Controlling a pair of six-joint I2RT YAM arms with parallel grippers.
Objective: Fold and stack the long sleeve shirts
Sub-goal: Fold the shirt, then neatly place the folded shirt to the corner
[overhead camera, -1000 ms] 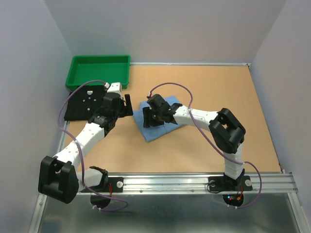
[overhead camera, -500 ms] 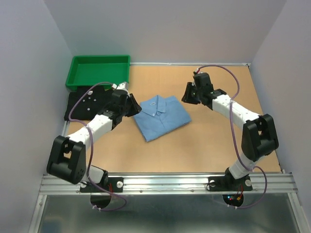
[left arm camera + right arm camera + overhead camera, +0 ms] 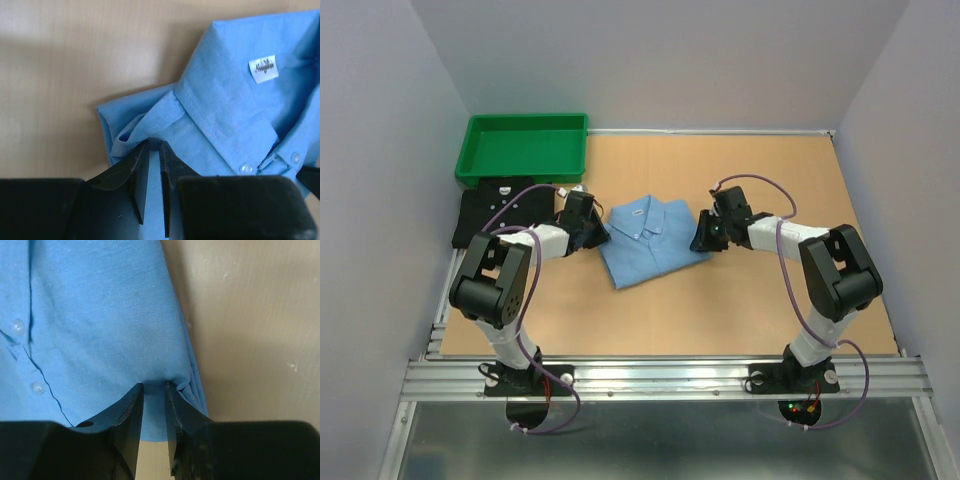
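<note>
The light blue long sleeve shirt (image 3: 655, 240) lies folded, collar up, in the middle of the table. My left gripper (image 3: 599, 233) sits at its left edge near the collar. In the left wrist view that gripper (image 3: 154, 142) is shut on a fold of the blue shirt (image 3: 225, 100). My right gripper (image 3: 701, 238) is at the shirt's right edge. In the right wrist view it (image 3: 154, 385) pinches the layered side edge of the blue shirt (image 3: 100, 315). The black long sleeve shirt (image 3: 485, 218) lies folded at the far left.
A green tray (image 3: 470, 152) stands at the back left, just behind the black shirt. Purple cables loop over both arms. White walls enclose the table on the left, back and right.
The right arm moved right from over the middle of the blue shirt to its right edge. The left arm drew in to its left edge. Both pairs of jaws narrowed onto the cloth.
</note>
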